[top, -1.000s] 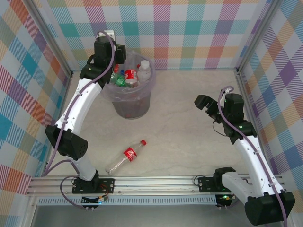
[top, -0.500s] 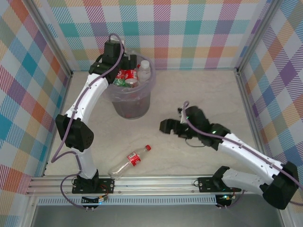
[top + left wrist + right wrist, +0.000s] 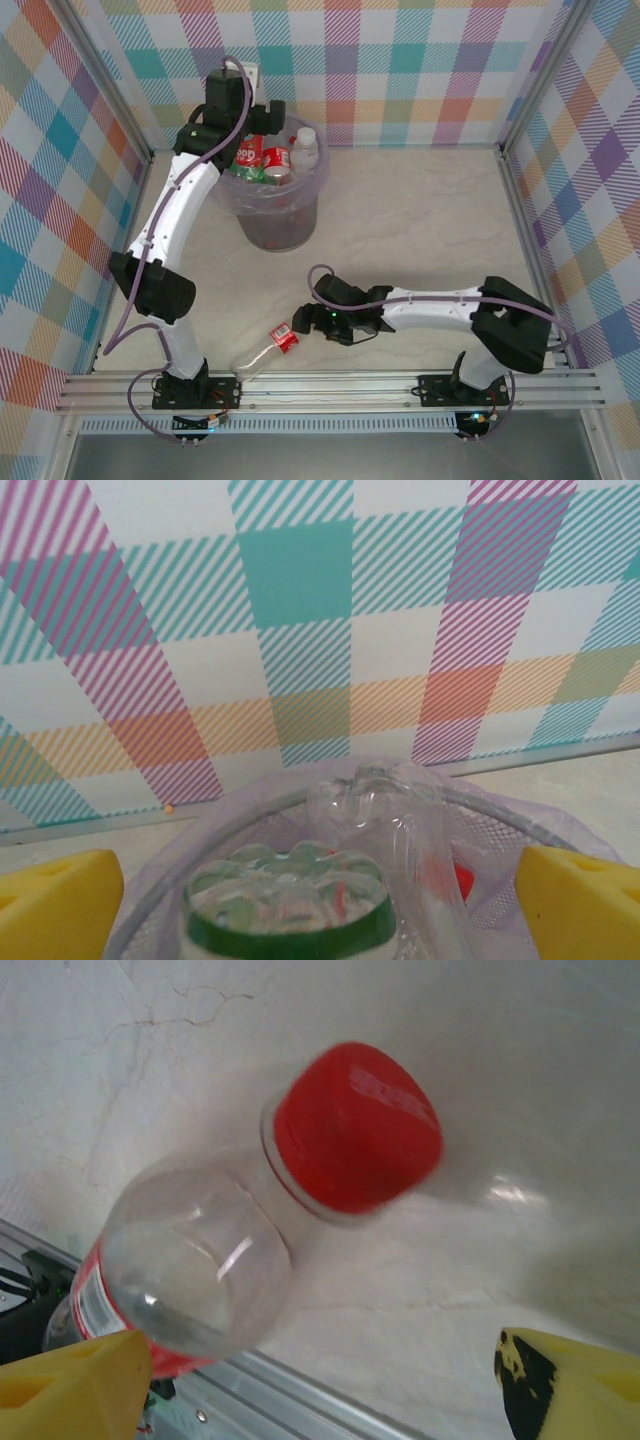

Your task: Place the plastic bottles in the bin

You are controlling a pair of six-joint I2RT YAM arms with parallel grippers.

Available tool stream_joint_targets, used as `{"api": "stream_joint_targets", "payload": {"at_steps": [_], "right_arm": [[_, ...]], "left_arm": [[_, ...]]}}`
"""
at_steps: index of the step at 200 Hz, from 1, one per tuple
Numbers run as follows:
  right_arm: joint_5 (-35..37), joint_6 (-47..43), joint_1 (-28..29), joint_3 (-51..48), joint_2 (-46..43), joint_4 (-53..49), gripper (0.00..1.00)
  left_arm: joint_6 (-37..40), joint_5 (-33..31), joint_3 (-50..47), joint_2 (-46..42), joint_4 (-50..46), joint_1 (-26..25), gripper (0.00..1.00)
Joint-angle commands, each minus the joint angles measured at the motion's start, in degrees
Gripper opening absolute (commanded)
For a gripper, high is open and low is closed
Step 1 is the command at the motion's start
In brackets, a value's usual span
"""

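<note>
Where plaid wall panels (image 3: 400, 60) close off three sides, the pale veined bench (image 3: 430, 210) fills the ctr, w/ an aluminium rail (image 3: 330, 385) along its near edge. The left arm (image 3: 175, 210) reaches to the back-left corner. The right arm (image 3: 440, 300) lies low across the bench front. The bin (image 3: 285, 228) stands at back left near the rear wall, w/ several plastic bottles (image 3: 268, 160) piled inside and a white-capped one (image 3: 305, 148) at its right rim.

Left jaws: spread wide over the bin, nothing btw them. Below them are a green-rimmed bottle end (image 3: 290, 915) and a clear bottle (image 3: 395, 825).

Right jaws: spread either side of the lone bottle (image 3: 195, 1260), which lies on the bench by the rail. Its red cap (image 3: 355, 1125) points twd the wrist cam.

Whether a yellow pad (image 3: 65, 1385) touches the label: can't tell. From above, the right arm's end covers that cap, and the bin's lower contents blur behind the liner.
</note>
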Motion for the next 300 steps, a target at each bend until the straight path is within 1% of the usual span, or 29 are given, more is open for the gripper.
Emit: {"api": "stream_joint_targets", "payload": {"at_steps": [1, 21, 43, 51, 56, 63, 77, 87, 113, 136, 154, 194, 223, 254, 272, 300], "right_arm": [[-0.1, 1.5, 0.2, 3.4, 2.1, 5.9, 0.89], [1.1, 1.5, -0.3, 4.1, 4.2, 8.1, 0.89], [1.3, 0.7, -1.7, 5.1, 6.6, 9.0, 0.89], [1.2, 0.4, -2.2, 5.4, 7.3, 9.7, 0.89], [1.3, 0.2, -2.5, 5.6, 7.8, 10.0, 0.89], [1.3, -0.4, -3.0, 6.2, 8.5, 10.1, 0.89], [1.3, -1.6, -4.2, 7.6, 9.8, 9.7, 0.88], [1.3, -2.4, -5.0, 8.0, 10.7, 10.1, 0.86], [1.7, -4.7, -6.9, 9.0, 12.5, 9.4, 0.84], [1.0, -5.6, -8.3, 9.7, 14.3, 9.9, 0.78], [0.8, -5.7, -8.6, 9.3, 14.2, 10.7, 0.73], [-1.2, -4.0, -7.4, 8.4, 13.5, 11.7, 0.72], [-1.1, -3.7, -6.6, 8.9, 15.0, 11.9, 0.71], [0.7, -3.4, -6.6, 8.9, 16.0, 13.0, 0.63], [1.4, -3.4, -6.7, 8.9, 16.0, 13.0, 0.58], [2.4, -3.3, -6.7, 8.7, 15.1, 12.2, 0.51]], "left_arm": [[3.3, -2.4, 2.3, -5.9, -1.2, 0.6, 1.0], [3.9, -3.3, 1.0, -8.9, -4.0, 0.6, 1.0], [2.7, -2.5, -4.2, -14.3, -5.8, 0.2, 1.0], [3.1, -4.5, -6.1, -16.3, -5.2, -0.8, 1.0], [1.8, -4.7, -6.5, -17.5, -5.8, -1.0, 1.0], [-0.1, -3.3, -7.6, -19.2, -6.7, -1.0, 1.0], [-3.9, -3.2, -11.7, -22.7, -6.7, -1.0, 1.0], [-6.2, -3.6, -16.7, -25.4, -5.4, -1.0, 1.0], [-12.7, -0.4, -28.6, -32.3, -3.4, -1.1, 0.99], [-17.1, 0.1, -37.8, -37.4, -4.6, -2.3, 0.98], [-19.0, -0.3, -42.3, -40.3, -8.0, -3.5, 0.98], [-21.6, -2.2, -46.6, -45.4, -18.4, -6.8, 0.98], [-23.2, -0.5, -50.2, -47.7, -21.9, -7.4, 0.98], [-25.3, 2.7, -54.3, -49.1, -23.8, -7.8, 0.98], [-25.4, 2.4, -55.2, -49.2, -24.9, -7.8, 0.98], [-25.6, 2.8, -56.1, -49.5, -23.3, -7.9, 0.98]]}}
